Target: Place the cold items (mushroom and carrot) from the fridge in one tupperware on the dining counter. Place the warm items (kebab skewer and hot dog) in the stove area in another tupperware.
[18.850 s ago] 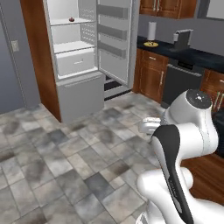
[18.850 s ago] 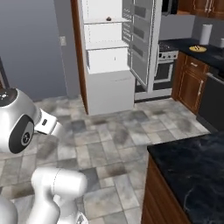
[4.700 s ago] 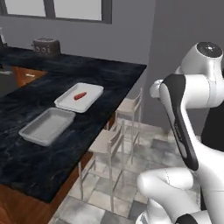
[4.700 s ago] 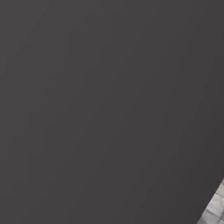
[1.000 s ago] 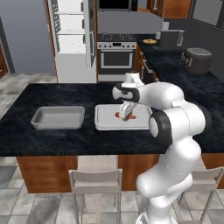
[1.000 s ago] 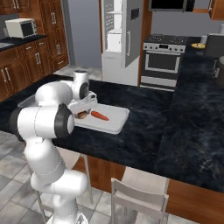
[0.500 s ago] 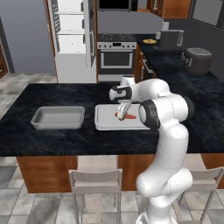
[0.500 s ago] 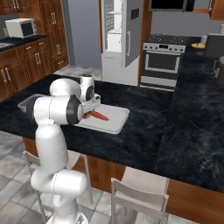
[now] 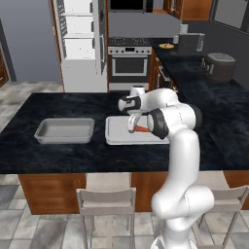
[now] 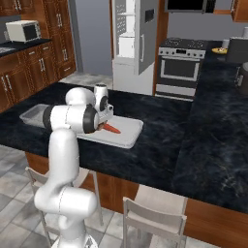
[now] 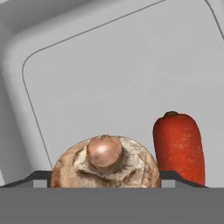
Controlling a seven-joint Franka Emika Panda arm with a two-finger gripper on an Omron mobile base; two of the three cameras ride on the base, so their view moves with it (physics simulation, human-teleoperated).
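My gripper (image 9: 131, 127) hangs low inside a pale-grey tupperware (image 9: 116, 133) on the black dining counter (image 9: 29, 151). Its fingers are shut on the brown mushroom (image 11: 105, 164), which fills the gap between both tips, stem facing the hand camera. The orange-red carrot (image 11: 178, 146) lies on the tupperware floor (image 11: 113, 78) right beside the mushroom. From the right base view the gripper (image 10: 102, 125) stands by the carrot (image 10: 113, 129) in the same tupperware (image 10: 127, 133). A second, empty tupperware (image 9: 64, 130) sits to the left. The fridge (image 9: 80, 44) stands open behind the counter.
A stove (image 9: 129, 61) stands beside the fridge, with dark counters and appliances (image 9: 220, 65) along the right wall. Two stools (image 9: 106, 204) stand at the counter's near side. A microwave (image 10: 24, 30) sits on the wooden cabinets at left.
The hand has shifted slightly left and down into the tupperware with the mushroom still in it, and the elbow has swung. The carrot has not moved.
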